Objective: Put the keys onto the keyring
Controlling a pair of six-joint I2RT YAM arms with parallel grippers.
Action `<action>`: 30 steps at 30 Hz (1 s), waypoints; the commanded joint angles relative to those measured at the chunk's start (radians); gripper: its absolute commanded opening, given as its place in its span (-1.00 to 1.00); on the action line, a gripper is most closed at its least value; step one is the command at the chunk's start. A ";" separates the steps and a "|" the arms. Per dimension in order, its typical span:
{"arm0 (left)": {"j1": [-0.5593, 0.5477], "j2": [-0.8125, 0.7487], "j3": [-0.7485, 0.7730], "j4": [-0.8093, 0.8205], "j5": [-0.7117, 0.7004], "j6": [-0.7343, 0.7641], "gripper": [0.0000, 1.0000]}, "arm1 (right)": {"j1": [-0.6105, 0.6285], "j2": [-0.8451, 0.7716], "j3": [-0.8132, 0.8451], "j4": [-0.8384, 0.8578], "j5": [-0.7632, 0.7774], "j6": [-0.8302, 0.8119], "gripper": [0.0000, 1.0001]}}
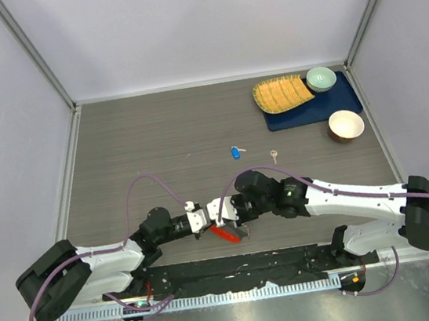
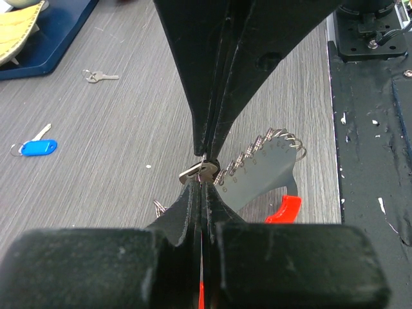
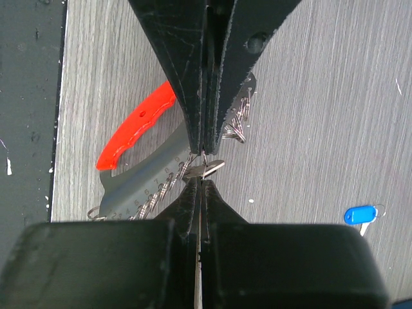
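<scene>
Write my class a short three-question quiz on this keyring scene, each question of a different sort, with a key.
1. True or false: the blue-headed key lies loose on the table, apart from both grippers.
2. Where is the red fob? A) at the far edge of the table; B) touching the blue-headed key; C) close by the spot where the two grippers' tips meet.
3. Fill in: the left gripper and the right gripper both have their jaws ____.
Key: 1 true; 2 C; 3 shut.
</scene>
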 commanded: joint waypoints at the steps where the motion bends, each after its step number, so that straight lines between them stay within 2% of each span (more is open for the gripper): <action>1: -0.001 -0.009 0.024 0.124 -0.011 -0.001 -1.00 | 0.018 0.018 0.044 0.045 -0.031 -0.006 -0.98; 19: 0.000 0.016 0.018 0.193 -0.031 -0.051 -1.00 | 0.022 0.049 0.045 0.045 -0.025 0.015 -0.99; 30: 0.000 0.007 0.016 0.161 -0.043 -0.054 -1.00 | 0.022 0.027 0.030 0.043 0.118 0.029 -0.99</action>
